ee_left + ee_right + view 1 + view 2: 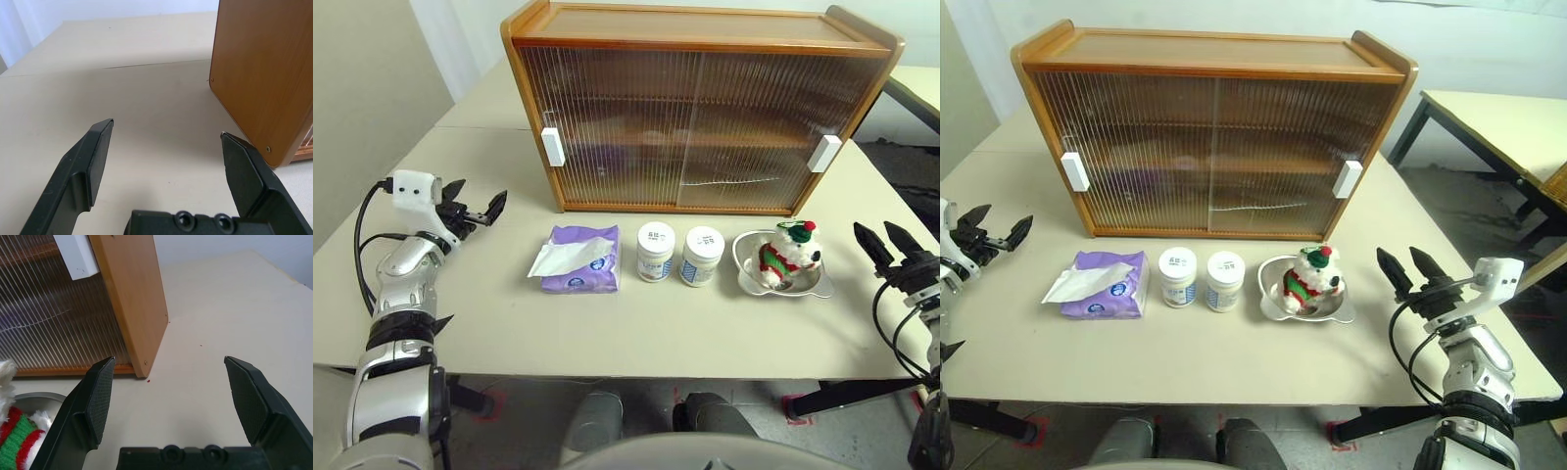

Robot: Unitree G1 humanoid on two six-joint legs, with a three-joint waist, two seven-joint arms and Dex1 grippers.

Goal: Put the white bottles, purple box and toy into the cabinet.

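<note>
The cabinet (700,117) stands across the far side of the table (607,333), its long axis running left to right, and both ribbed sliding doors look shut, so nothing can go in until one slides aside. Its white handles sit at the outer ends: the left handle (552,147) lies far and to the right of my left gripper (475,211), the right handle (823,153) far and to the left of my right gripper (1410,269). Each arm is the nearer one to its own handle.

In front of the cabinet the things lie in a row, left to right. The purple box (579,258) is nearest my left arm. The two white bottles (678,253) stand upright just beside each other in the middle. The toy (789,257) sits in a steel bowl (749,269) near my right arm, though I cannot tell how firmly it rests there.

Both my grippers hang spread wide and empty above the table's outer edges, touching nothing.
</note>
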